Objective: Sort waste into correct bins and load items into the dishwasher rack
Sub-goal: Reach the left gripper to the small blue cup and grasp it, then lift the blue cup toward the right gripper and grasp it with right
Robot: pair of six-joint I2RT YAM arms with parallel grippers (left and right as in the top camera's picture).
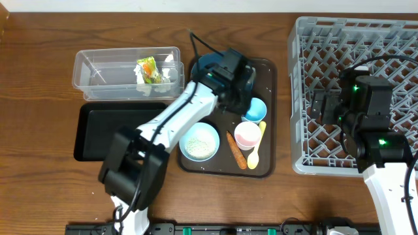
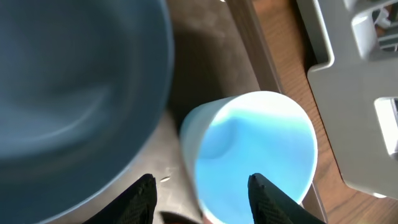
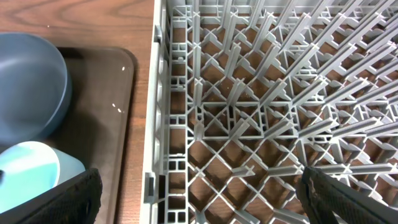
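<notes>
Just above the brown serving tray (image 1: 264,78), the left gripper (image 2: 202,183) straddles the near wall of the light blue cup (image 2: 261,143). One finger sits over the cup's mouth and the other outside it, beside the dark blue plate (image 2: 68,93). The jaws stand apart with a gap showing on either side of the wall, so nothing is clamped yet.

The cup stands upright on the tray, between the plate and the tray's right rim, with the small pink-inside cup (image 1: 247,135) just beside it. To the right, the right gripper (image 3: 199,186) hovers over the left edge of the grey dishwasher rack (image 1: 353,39), its fingers spread wide and holding nothing.

The step in hand looks like picking up the light blue cup for loading. A green-orange-yellow wrapper (image 1: 148,70) and a crumpled white tissue (image 1: 168,73) already lie in the clear plastic tub (image 1: 98,72). The black tray (image 1: 117,130) beside it shows nothing inside.

Not yet dealt with, and all on the serving tray:
- the white-inside bowl (image 1: 199,141) with its rice grains
- the orange carrot piece (image 1: 235,150)
- the pale yellow spoon (image 1: 256,151)

The next move likely calls for closing on the cup wall and lifting straight up, clear of the pink-inside cup and the plate. The cup then has to cross to the rack and settle among its pegs, or be handed to the waiting right arm.
</notes>
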